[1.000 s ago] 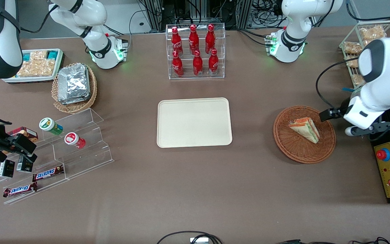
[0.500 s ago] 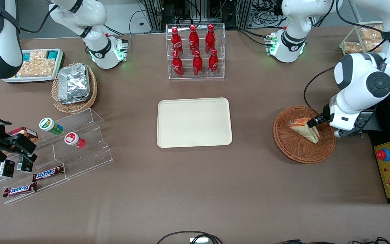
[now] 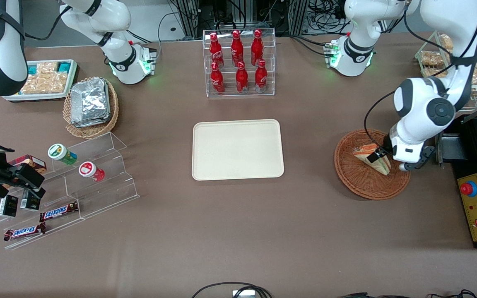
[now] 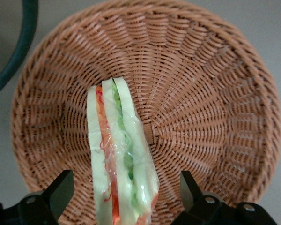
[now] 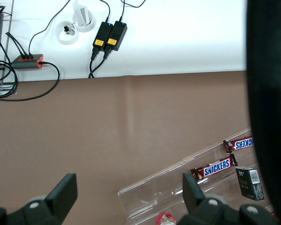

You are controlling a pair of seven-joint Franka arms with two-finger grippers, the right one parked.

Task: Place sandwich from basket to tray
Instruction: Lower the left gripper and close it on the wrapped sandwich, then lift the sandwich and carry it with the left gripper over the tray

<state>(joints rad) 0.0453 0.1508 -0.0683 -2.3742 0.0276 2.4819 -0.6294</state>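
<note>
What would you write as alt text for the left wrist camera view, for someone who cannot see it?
A wrapped triangular sandwich lies in a round brown wicker basket, seen from directly above. The open gripper hangs over it, one dark finger on each side of the sandwich, not touching it.

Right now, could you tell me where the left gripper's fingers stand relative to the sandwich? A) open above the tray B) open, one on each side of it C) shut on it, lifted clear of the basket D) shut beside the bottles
B: the gripper is open, its fingers on either side of the sandwich lying in the basket.
</note>
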